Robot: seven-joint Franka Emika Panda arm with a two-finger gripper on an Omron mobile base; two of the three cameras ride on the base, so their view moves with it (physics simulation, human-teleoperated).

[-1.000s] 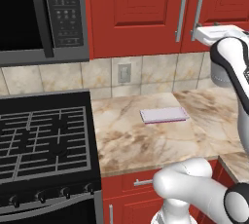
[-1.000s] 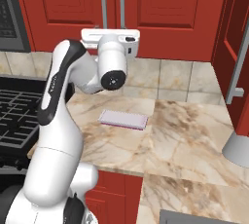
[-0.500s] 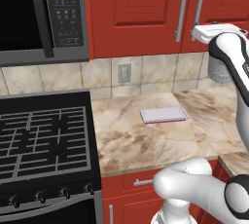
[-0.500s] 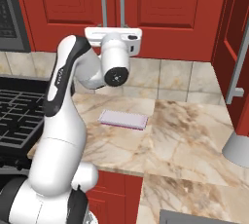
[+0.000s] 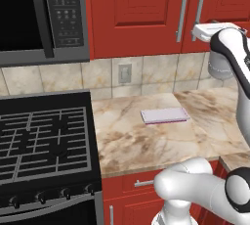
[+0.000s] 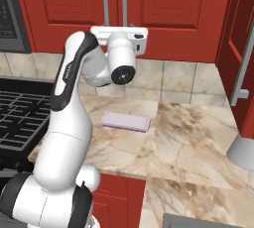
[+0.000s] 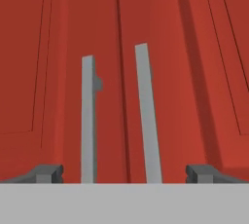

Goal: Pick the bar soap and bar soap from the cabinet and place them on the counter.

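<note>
While cabinet (image 7: 124,47) doors stay shut, tool (image 7: 124,172) (jaws wide) faces handles (image 7: 88,121).

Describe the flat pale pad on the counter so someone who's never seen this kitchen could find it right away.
Start at the black gas stove; right of it runs the beige marbled stone counter, below the glossy red cabinet doors. On the slab, beneath the long silver bar handles, lies the flat pale lavender rectangular pad, alone on the veined stone.
</note>
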